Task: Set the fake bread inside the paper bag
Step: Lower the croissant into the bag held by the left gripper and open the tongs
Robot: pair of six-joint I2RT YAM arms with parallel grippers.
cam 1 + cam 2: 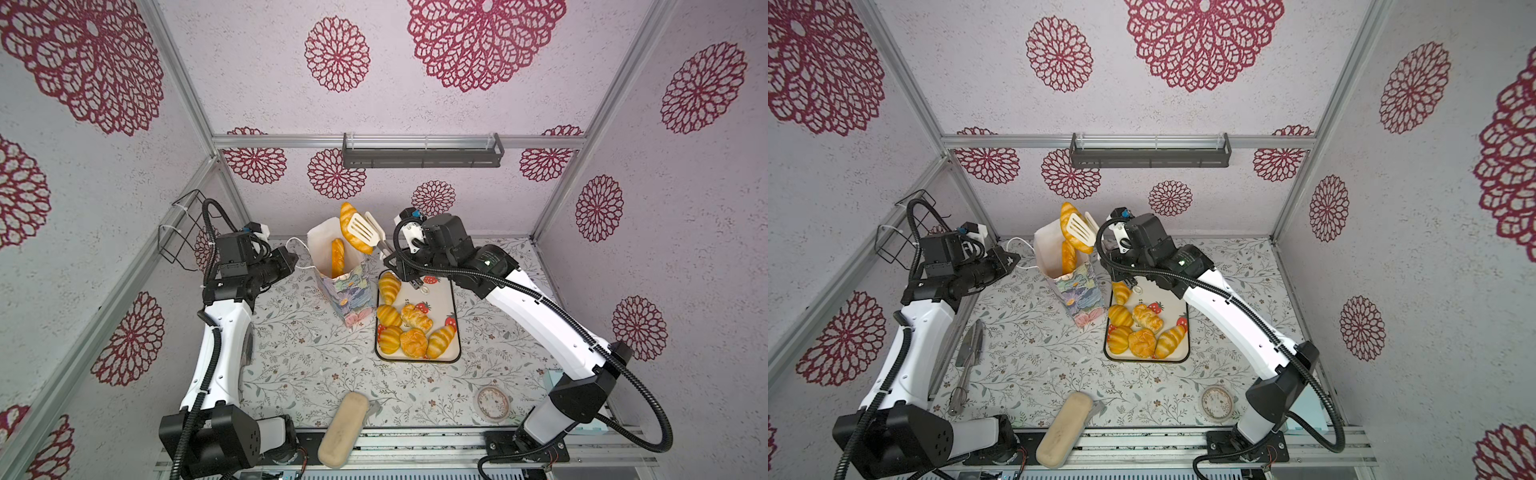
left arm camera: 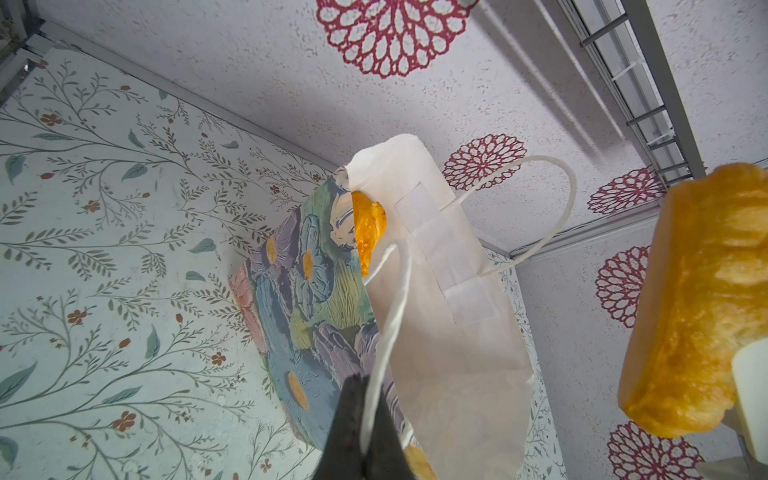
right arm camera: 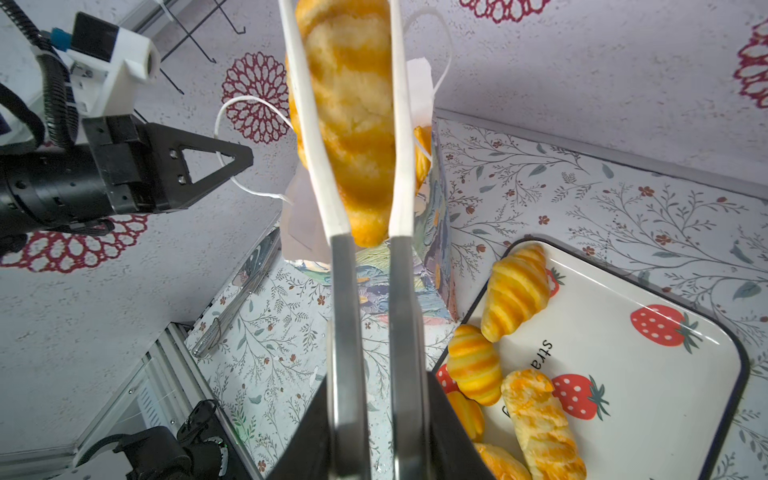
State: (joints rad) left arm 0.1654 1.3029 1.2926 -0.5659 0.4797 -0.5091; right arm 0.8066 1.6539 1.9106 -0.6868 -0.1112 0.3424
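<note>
In both top views the right gripper [image 1: 392, 261] is clamped on the metal handles of white slotted tongs [image 1: 362, 229]. The tongs squeeze a long braided loaf [image 1: 345, 212] between their blades, holding it tilted in the air over the open mouth of the paper bag [image 1: 351, 297]. The bag stands upright on the floral table [image 1: 299, 353], toward 10 o'clock of the table's middle, and a second golden pastry [image 1: 337, 257] stands on end inside it. At 9 o'clock of the bag's mouth the left gripper [image 1: 292, 260] has its jaws pressed together on a white cord handle [image 2: 390, 316]; the left wrist view shows the cord running between the black fingers [image 2: 353, 399]. At 4 o'clock of the bag, just beside it, a strawberry-printed tray [image 1: 442, 297] carries six more pastries [image 1: 414, 343], among them a croissant [image 1: 389, 286] at the tray's 11 o'clock corner. A pale beige block [image 1: 343, 430] lies at the table's 6 o'clock edge
</note>
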